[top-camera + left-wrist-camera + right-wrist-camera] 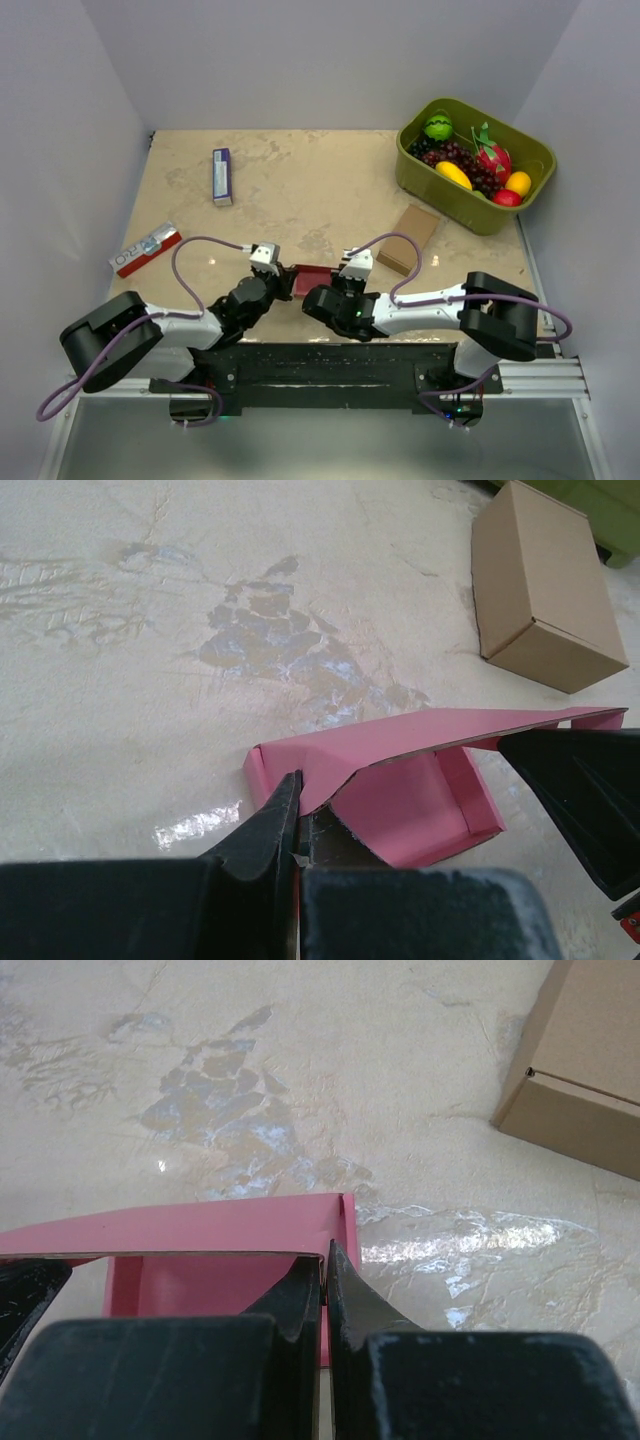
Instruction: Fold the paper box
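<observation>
1. The paper box [312,278] lies half-formed at the near middle of the table [300,190]. The left gripper [297,808] is clenched on its left flap and the right gripper [325,1275] on its right edge.
2. Risk: the 2 pinches pulling apart could tear or crease the thin card, and a slipped flap would spring flat.
3. No writing shows on the box. Print on the red-and-white packet [145,249], at the left, is too small to read.

The left arm [185,328] and right arm [420,305] are black and white. A purple cable [215,239] loops over each one (thin, like string). The fingers [265,830] are black and pointy.
</observation>
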